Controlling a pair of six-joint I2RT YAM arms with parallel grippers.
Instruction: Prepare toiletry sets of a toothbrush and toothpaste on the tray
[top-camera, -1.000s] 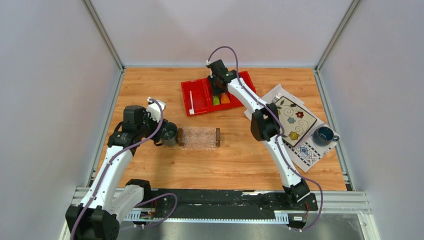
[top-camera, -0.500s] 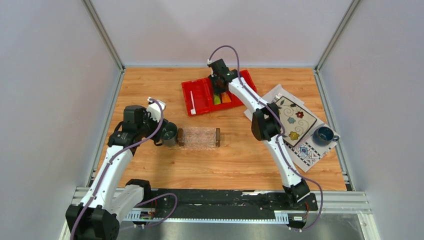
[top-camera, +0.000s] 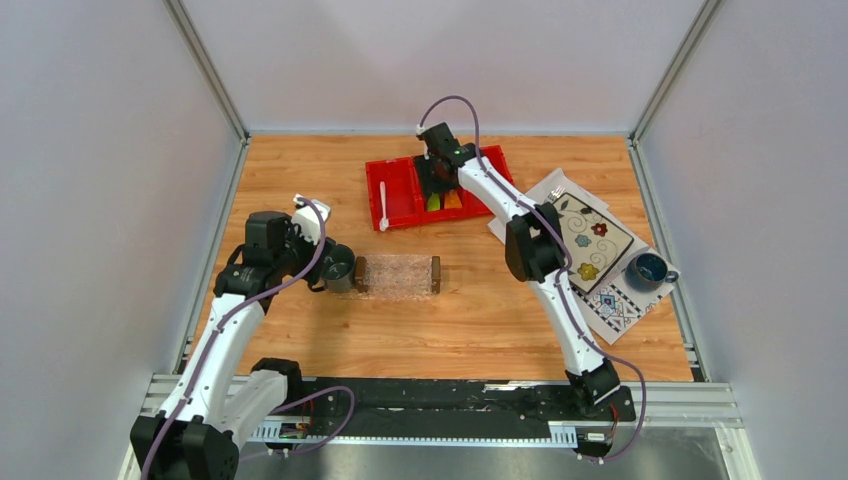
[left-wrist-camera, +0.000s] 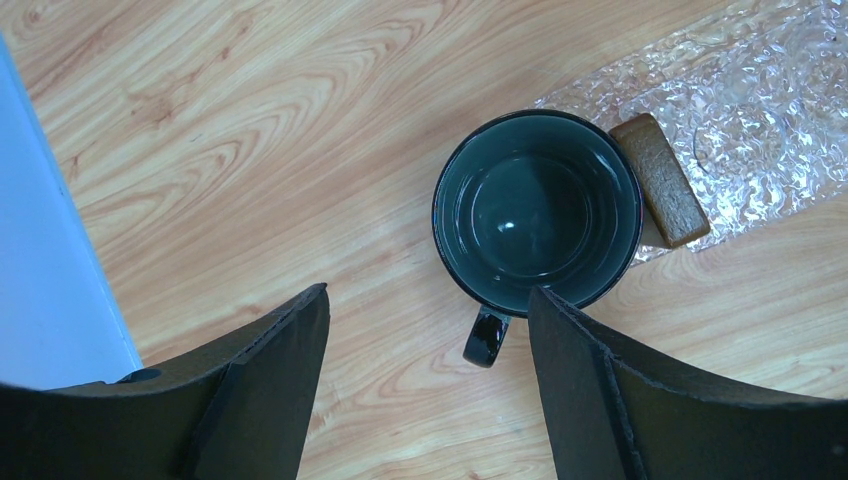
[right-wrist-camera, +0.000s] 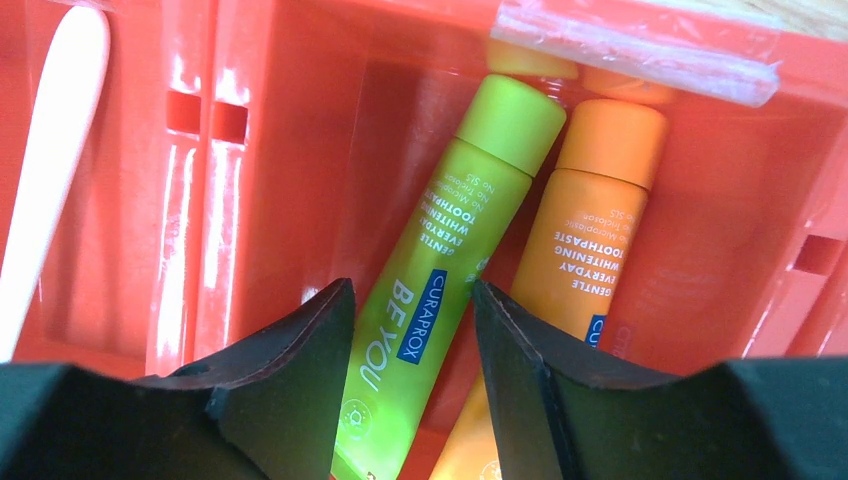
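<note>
The lime green toothpaste (right-wrist-camera: 450, 250) and the orange toothpaste (right-wrist-camera: 590, 230) lie side by side in the red bin (top-camera: 400, 195). The white toothbrush (top-camera: 383, 205) lies in the bin's left compartment. My right gripper (right-wrist-camera: 412, 290) is low inside the bin and open, one finger on each side of the green tube's lower half. The clear tray (top-camera: 398, 275) with brown end handles sits at the table's middle, holding nothing. My left gripper (left-wrist-camera: 428, 300) hovers open just left of the tray, above a dark mug (left-wrist-camera: 537, 205).
The dark mug touches the tray's left brown handle (left-wrist-camera: 660, 180). A flower-patterned plate (top-camera: 590, 250) lies on a cloth at the right with a second mug (top-camera: 648, 268) beside it. Grey walls enclose the table on three sides.
My right gripper's jaws have parted from nearly shut and now straddle the green tube. The left arm has not moved.
</note>
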